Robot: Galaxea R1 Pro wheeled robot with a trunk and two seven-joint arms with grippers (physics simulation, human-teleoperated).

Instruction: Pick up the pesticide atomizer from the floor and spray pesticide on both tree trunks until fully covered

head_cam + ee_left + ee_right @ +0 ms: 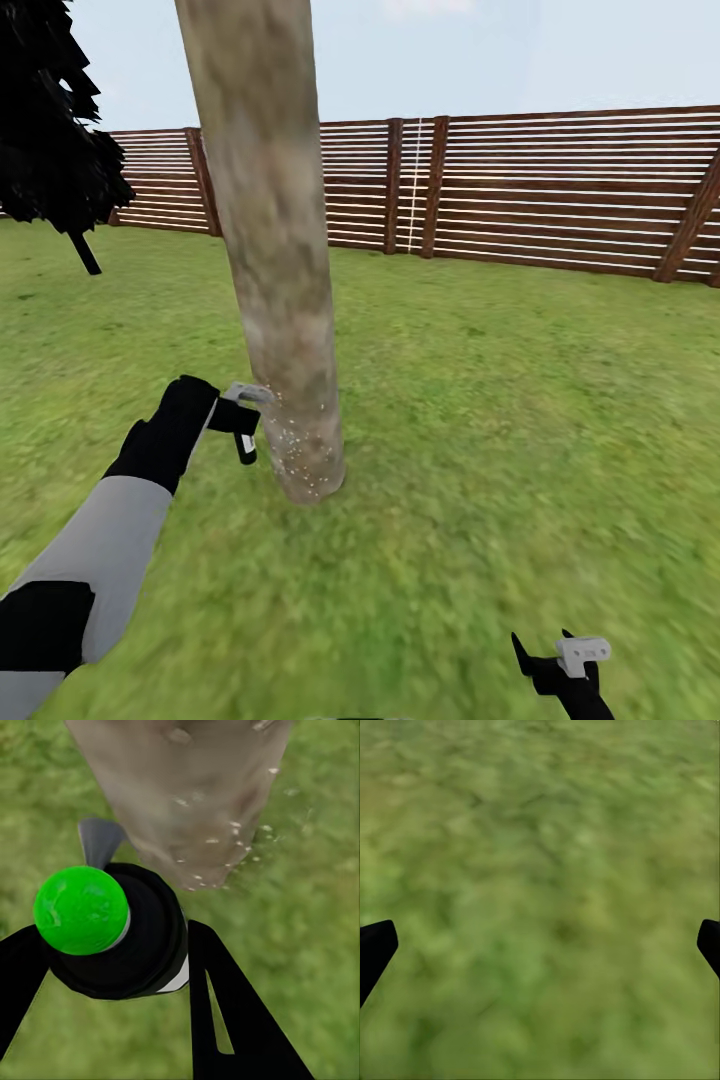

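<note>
A thick, pale mottled tree trunk (275,260) rises from the grass floor (500,420), which spreads green all around it. Pale specks dot the trunk's base (300,455). My left gripper (242,425) is held close beside that base and is shut on the pesticide atomizer (124,937). The atomizer has a black body, a bright green round cap (81,910) and a grey nozzle pointing at the trunk (187,787). Black fingers (225,1020) flank it. My right gripper (565,668) hangs low over bare grass, its fingertips (376,945) wide apart and open.
A brown slatted wooden fence (550,200) runs across the back of the lawn. A thin dark-trunked tree with black leaves (50,130) stands at the far left. Grass stretches to the right of the trunk and in front of me.
</note>
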